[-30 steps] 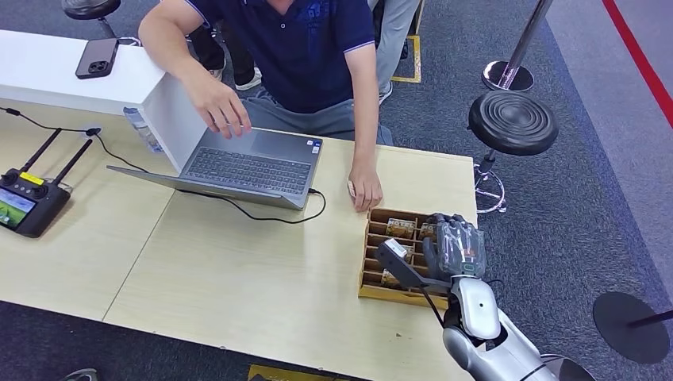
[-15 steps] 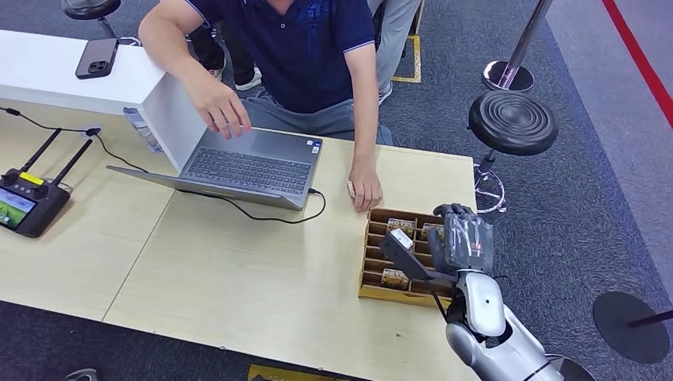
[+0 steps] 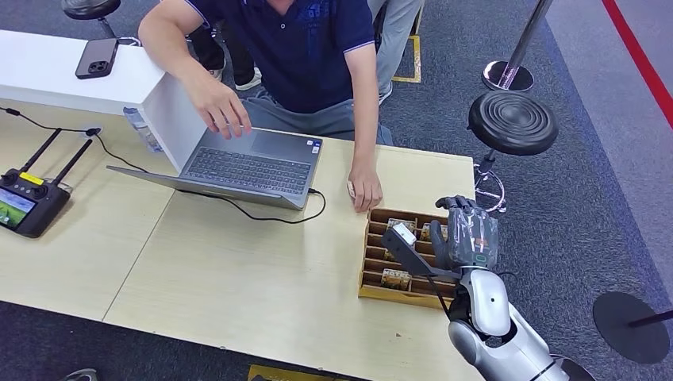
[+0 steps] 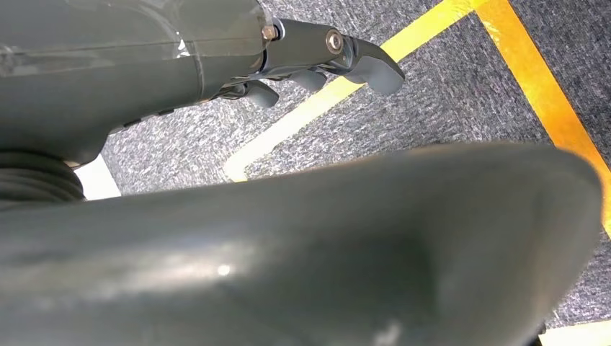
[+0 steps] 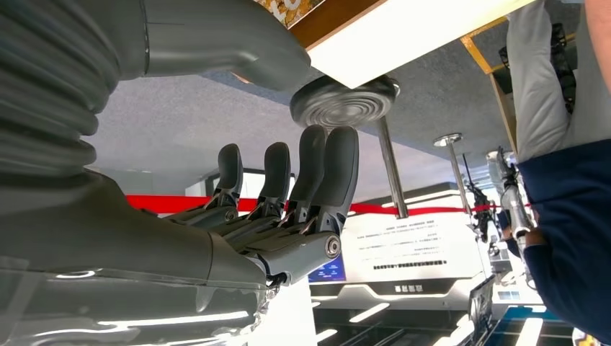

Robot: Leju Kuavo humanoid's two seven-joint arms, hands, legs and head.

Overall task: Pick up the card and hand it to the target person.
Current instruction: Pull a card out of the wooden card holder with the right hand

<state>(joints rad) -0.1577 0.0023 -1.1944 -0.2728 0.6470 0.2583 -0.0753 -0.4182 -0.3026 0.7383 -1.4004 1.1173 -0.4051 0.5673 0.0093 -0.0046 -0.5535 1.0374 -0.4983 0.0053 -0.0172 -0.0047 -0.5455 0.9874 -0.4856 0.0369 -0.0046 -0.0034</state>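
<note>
Hovering over a wooden card tray (image 3: 371, 270) at the near right corner of the desk (image 3: 238, 270), the robot's right hand (image 3: 464, 238) sits above the tray's far right compartments, its silver arm rising from the bottom edge of the head view. Its dark fingers (image 3: 456, 208) are curled slightly and spread apart, and the right wrist view shows them (image 5: 317, 173) extended side by side with nothing between them. A small white block over the tray is part of the robot's hand, not a card. Cards lie in the tray's slots. The left hand (image 4: 317, 65) hangs over grey carpet crossed by yellow tape, its short fingers partly curled and empty.

Just beyond the tray, a person (image 3: 301, 55) in a dark blue shirt leans over the desk, one hand (image 3: 365, 190) resting on the wood beside the tray's far left corner, the other (image 3: 218, 107) raised above an open laptop (image 3: 254, 167). A black cable (image 3: 270, 216) loops in front of the laptop. At the far left lie a remote controller (image 3: 28, 202) with two antennas and, on a white shelf (image 3: 48, 79), a phone (image 3: 97, 58). A black stool (image 3: 512, 123) stands on the carpet beyond the desk's right end.
</note>
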